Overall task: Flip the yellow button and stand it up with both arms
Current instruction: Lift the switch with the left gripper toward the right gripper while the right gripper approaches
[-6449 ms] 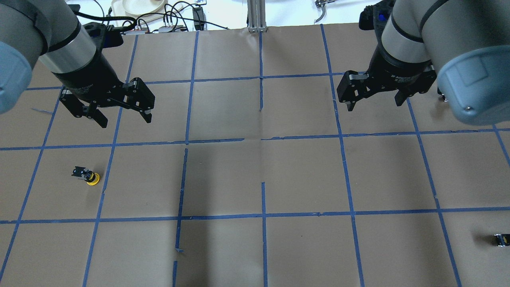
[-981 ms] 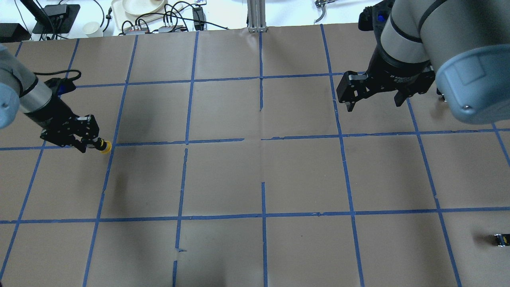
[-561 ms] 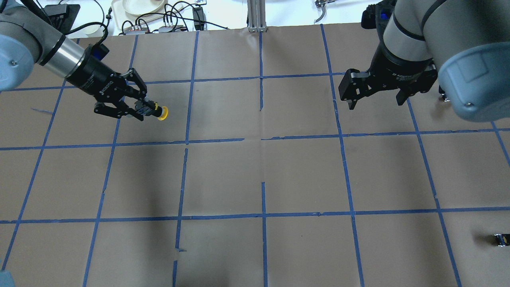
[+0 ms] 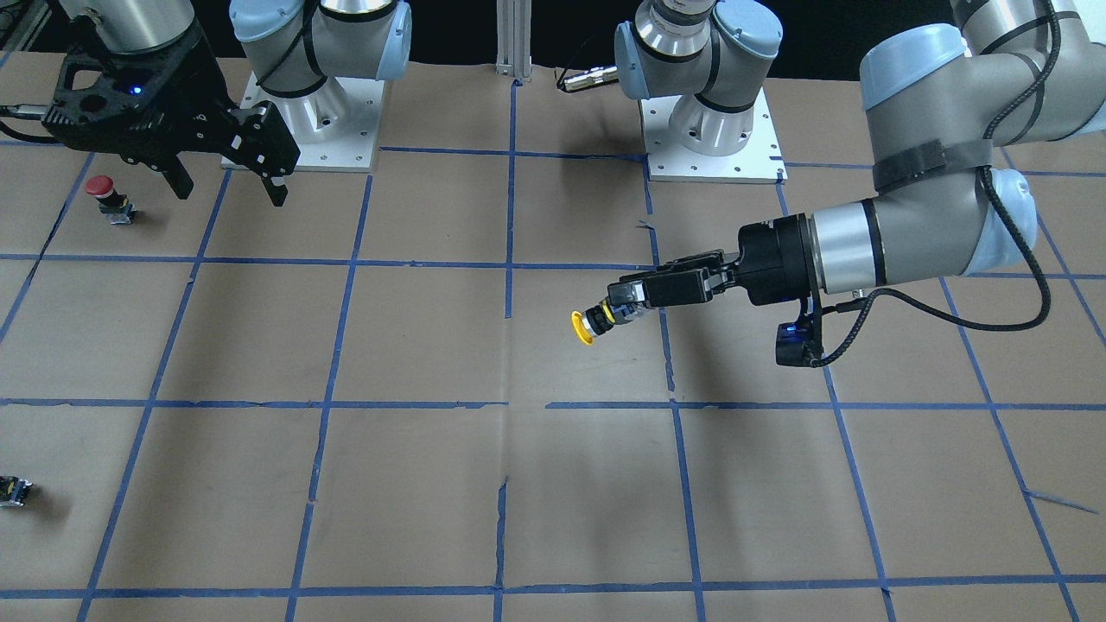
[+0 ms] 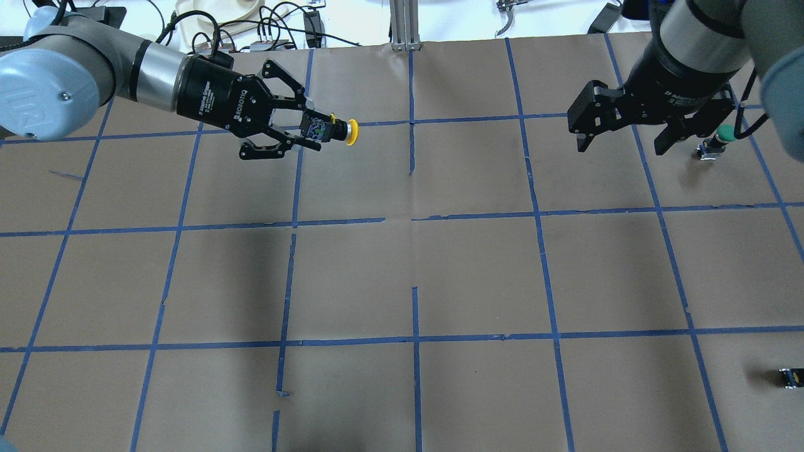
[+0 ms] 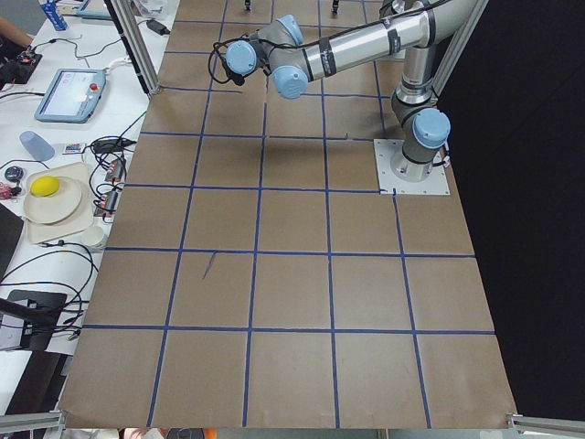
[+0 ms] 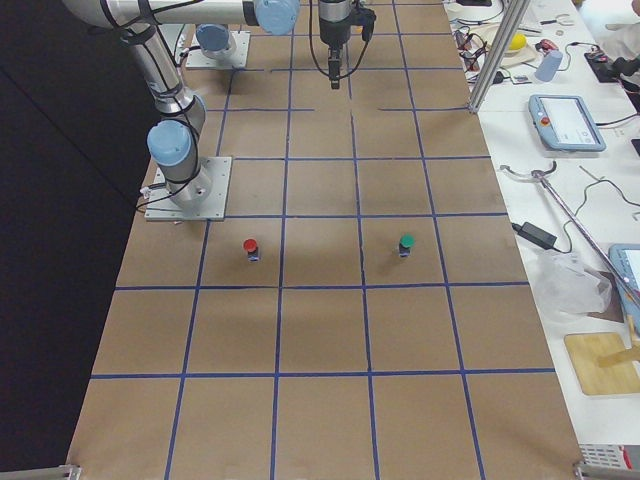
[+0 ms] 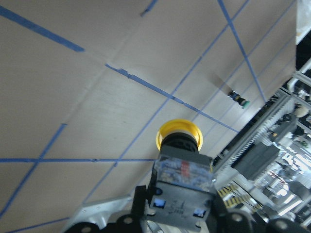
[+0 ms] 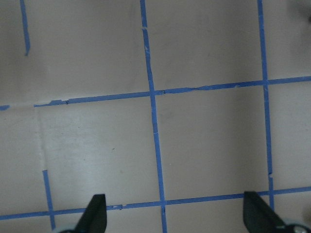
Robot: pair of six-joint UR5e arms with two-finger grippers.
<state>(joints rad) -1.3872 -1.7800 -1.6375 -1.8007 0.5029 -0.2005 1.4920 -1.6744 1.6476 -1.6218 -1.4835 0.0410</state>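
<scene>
Three capped buttons are showing: one yellow button (image 5: 342, 130), one red button (image 4: 107, 199) and one green button (image 7: 406, 243). The red and green buttons are lying on the single desk (image 5: 477, 276). Two arms are hanging over it: the left arm (image 5: 151, 69) and the right arm (image 5: 697, 31).

This is a robotics lab: a silver-grey jointed left arm (image 4: 916, 233) and its twin right arm (image 4: 346, 30) bolted on white base plates (image 4: 752, 164) to a brown-paper tabletop (image 5: 477, 276) gridded with blue tape (image 5: 416, 339), a touchscreen teach pendant (image 6: 69, 94) alongside.
</scene>
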